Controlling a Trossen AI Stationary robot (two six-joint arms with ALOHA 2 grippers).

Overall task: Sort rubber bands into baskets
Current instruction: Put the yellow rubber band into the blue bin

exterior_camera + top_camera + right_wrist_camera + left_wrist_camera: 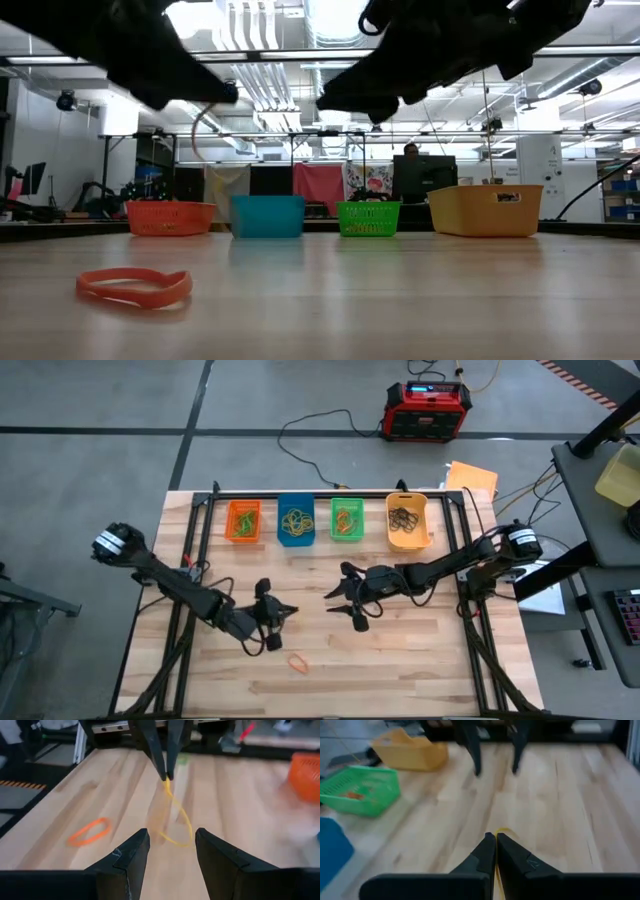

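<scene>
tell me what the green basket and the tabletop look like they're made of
Green basket: likely moulded plastic, semi-glossy, with thin slotted mesh walls you can see through. Tabletop: light wood, probably laminated planks, matte, with visible grain and board seams.

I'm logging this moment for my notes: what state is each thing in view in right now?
left gripper: shut on a yellow rubber band, lifted
right gripper: fingers open, empty, facing the left one
orange rubber band: loose on the table
orange basket, blue basket, green basket, yellow basket: upright, bands inside
</scene>
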